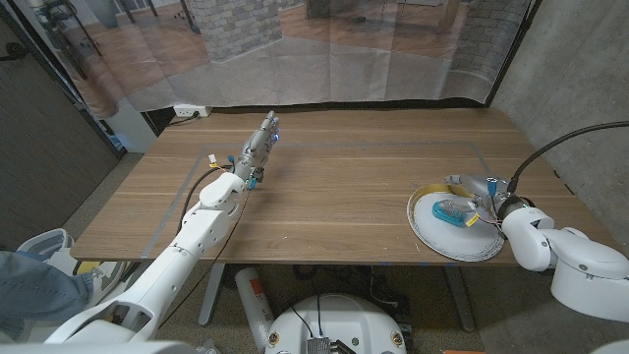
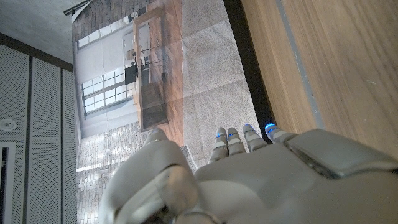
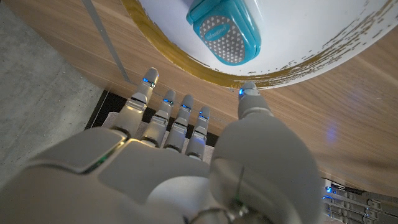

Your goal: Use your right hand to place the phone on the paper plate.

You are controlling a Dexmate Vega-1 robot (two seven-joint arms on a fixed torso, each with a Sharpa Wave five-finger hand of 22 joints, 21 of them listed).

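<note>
Setting: wooden table (image 1: 334, 187) of brown plank finish, with a translucent curtain and brick backdrop behind it.
Plate: white round paper plate with a gold-flecked rim (image 1: 432, 234) sits near the table's right front edge; the same rim shows in the right wrist view (image 3: 186, 65).
Phone: turquoise-cased phone with a patterned grey panel (image 1: 454, 211) lies on the plate's white face, inside the rim; right wrist view confirms it (image 3: 225, 31) lying there with no finger on it.
Right hand: right hand (image 1: 491, 202) sits at the plate's right side, fingers (image 3: 177, 121) spread and holding nothing; thumb tip close to the gold rim, contact cannot be told.
Left hand: left hand (image 1: 257, 147) stands well apart at the table's far left-centre, fingers extended and holding nothing.
Task status: judged complete in placement, only the withdrawal of the right hand remaining.
Risk 1: thumb or fingers catching the light plate rim on retreat, which would drag or tip the plate.
Risk 2: plate near the table edge; a nudge toward the robot could slide it off.
Risk 3: phone could skid on the smooth plate if it is jolted.
</note>
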